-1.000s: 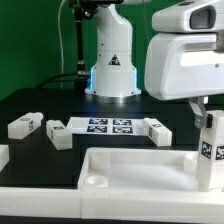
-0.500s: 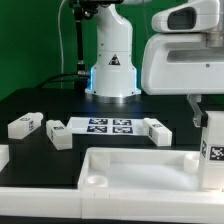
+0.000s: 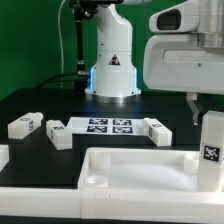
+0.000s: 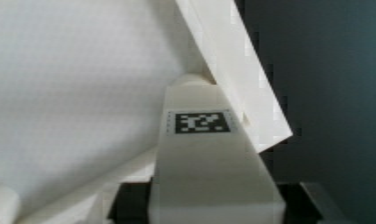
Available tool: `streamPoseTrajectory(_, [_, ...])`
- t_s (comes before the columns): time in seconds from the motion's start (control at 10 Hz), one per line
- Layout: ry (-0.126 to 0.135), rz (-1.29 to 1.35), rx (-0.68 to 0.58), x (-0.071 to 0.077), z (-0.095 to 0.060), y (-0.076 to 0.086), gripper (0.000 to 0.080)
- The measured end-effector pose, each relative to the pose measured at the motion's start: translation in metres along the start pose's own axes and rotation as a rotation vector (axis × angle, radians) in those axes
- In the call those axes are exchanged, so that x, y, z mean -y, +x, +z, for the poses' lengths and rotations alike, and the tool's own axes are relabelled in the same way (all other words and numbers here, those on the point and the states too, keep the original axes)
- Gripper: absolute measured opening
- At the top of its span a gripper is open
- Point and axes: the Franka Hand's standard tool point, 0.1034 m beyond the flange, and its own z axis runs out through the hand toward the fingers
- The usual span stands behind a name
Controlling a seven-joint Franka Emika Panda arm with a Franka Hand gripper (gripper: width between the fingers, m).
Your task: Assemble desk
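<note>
The arm (image 3: 180,60) has kept its height; the pincer (image 4: 211,196) grips the upright leg (image 3: 211,150) over the tabletop (image 3: 130,165). Only the wrist view shows that grip. The leg's tag (image 4: 204,121) bears a pattern, no words.

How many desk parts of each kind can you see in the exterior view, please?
Tabletop: 1
Lying legs: 3
Held leg, in the end effector: 1
Total: 5, not counting a white piece cut off at the exterior view's left edge.
</note>
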Motion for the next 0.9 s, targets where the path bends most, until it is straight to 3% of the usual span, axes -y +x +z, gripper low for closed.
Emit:
streamPoseTrajectory(0.3, [0.012,0.316,0.000,0.0003,0.0007,-0.0009,0.0290])
streamPoseTrajectory(0.7, [0.011,0.301,0.005,0.0001,0.0008,-0.0007,0.0300])
streamPoseTrajectory(0.8, [0.006,0.292,0.010,-0.0009,0.0014,-0.0017,0.0502])
streamPoseTrajectory(0.9, [-0.010,0.194,0.019,-0.0029,0.0012,-0.0021,0.0502])
